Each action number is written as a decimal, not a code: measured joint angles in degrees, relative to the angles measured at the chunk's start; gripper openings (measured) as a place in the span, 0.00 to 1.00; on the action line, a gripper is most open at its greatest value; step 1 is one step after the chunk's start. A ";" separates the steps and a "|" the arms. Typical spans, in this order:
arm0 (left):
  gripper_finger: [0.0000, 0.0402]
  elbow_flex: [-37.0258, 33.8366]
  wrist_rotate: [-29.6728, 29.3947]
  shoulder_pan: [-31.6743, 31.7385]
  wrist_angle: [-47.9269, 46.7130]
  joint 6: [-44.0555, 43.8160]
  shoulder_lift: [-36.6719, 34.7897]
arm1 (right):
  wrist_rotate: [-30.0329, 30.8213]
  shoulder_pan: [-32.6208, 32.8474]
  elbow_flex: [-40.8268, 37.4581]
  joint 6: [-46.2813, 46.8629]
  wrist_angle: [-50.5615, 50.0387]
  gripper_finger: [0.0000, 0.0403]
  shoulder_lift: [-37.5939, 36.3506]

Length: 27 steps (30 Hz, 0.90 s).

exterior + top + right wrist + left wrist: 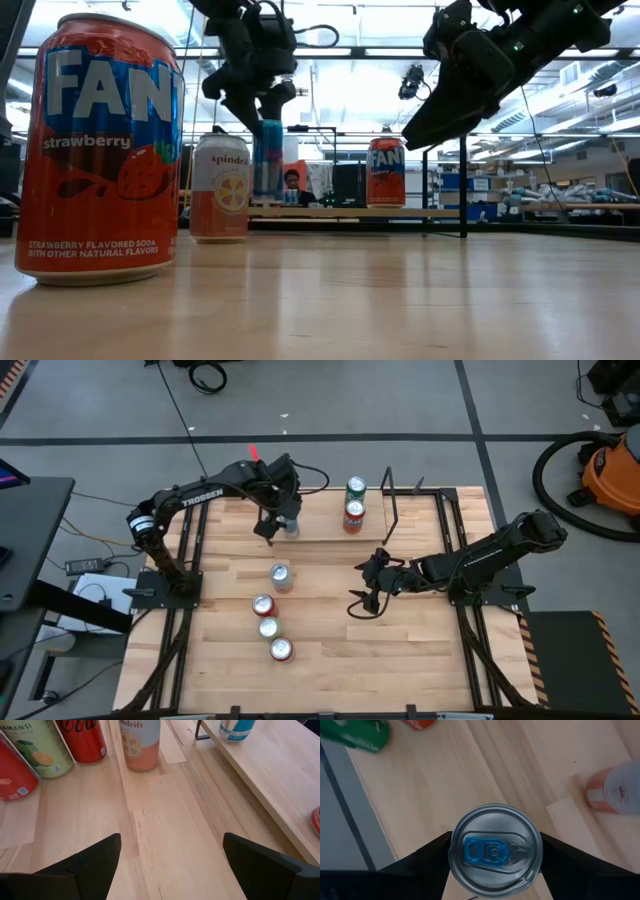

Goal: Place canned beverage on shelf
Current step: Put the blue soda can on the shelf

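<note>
In the high view, the left gripper (277,520) covers most of the slim can (290,526), so its label cannot be read. In the left wrist view, the green can (357,735) and the red can (417,723) are cut off by the edge. In the low view, the strawberry can (100,150) hides the counter (400,300) behind it.

Grey floor (420,400) with dark lines, orange vacuum (612,472), bright ceiling lights (350,52).
</note>
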 joint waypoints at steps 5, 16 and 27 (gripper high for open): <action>0.69 -0.03 -0.37 1.00 0.25 -2.60 0.58 | -0.02 0.65 0.00 -0.13 0.74 0.90 0.00; 0.69 -0.03 -0.48 3.66 0.14 -9.41 0.74 | -0.02 0.69 0.00 -0.56 0.94 0.90 0.00; 0.73 -0.03 -0.38 4.94 0.25 -11.99 0.72 | -0.02 0.70 0.00 -0.92 1.07 0.90 0.00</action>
